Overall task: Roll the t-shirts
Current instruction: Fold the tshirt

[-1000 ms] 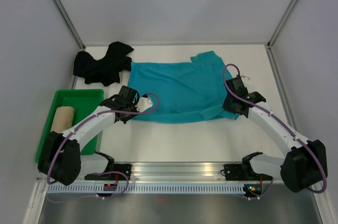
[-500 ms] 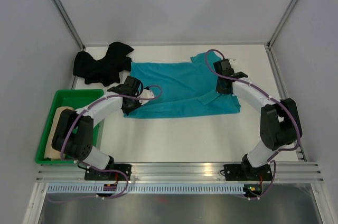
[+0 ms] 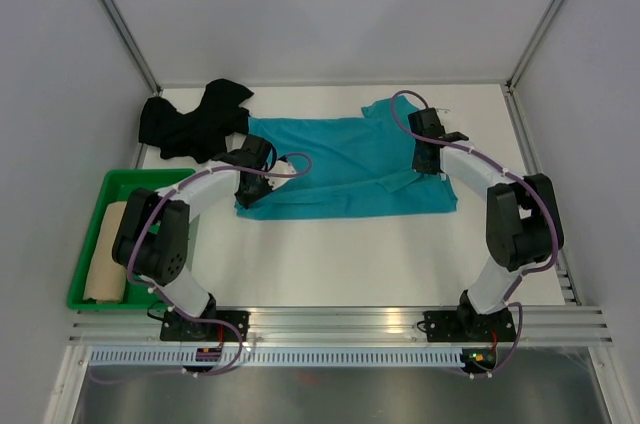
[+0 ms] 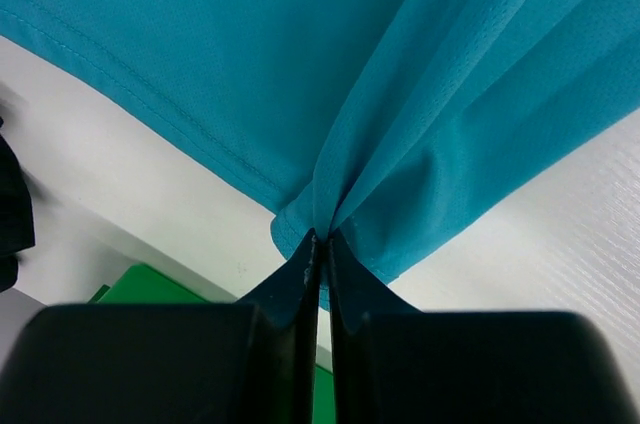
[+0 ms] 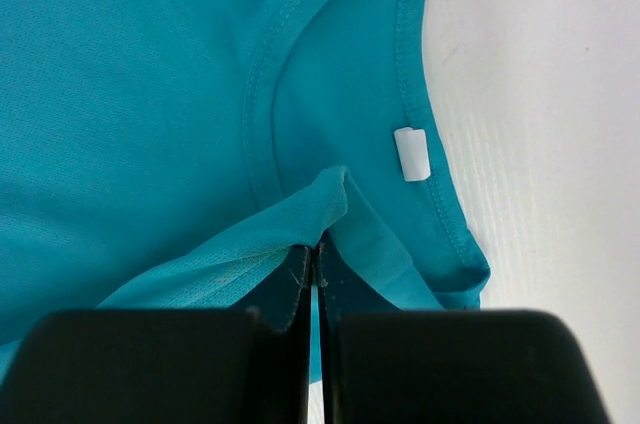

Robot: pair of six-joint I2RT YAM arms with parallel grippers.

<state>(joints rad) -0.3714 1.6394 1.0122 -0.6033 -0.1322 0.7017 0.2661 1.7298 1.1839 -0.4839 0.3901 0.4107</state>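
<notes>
Compared with half a second ago, the near hem of the bright teal short-sleeved cloth t-shirt [image 3: 340, 159] lies a little farther toward 12 o'clock on the white table [image 3: 350, 264]. The left gripper [image 4: 322, 239] has moved the same way and now sits closer to the crumpled black cloth t-shirt [image 3: 190, 124]. The right gripper [image 5: 312, 249] has barely shifted.

The teal shirt lies at the table's centre, spread wide from 9 to 3 o'clock, with its near part doubled over. The left gripper sits at the shirt's 9 o'clock end, its jaws pressed together on a pinch of teal cloth that fans away from the fingertips in taut folds. The right gripper sits at the 3 o'clock end by the neckline, its jaws likewise clamped on a fold of teal fabric. The collar seam and a small white label [image 5: 411, 154] lie just past it.

The black shirt lies heaped at 10 o'clock, touching the teal shirt's corner. The green plastic tray [image 3: 150, 178] sits at 8 o'clock and holds a rolled beige-tan cloth t-shirt [image 3: 108, 254].
</notes>
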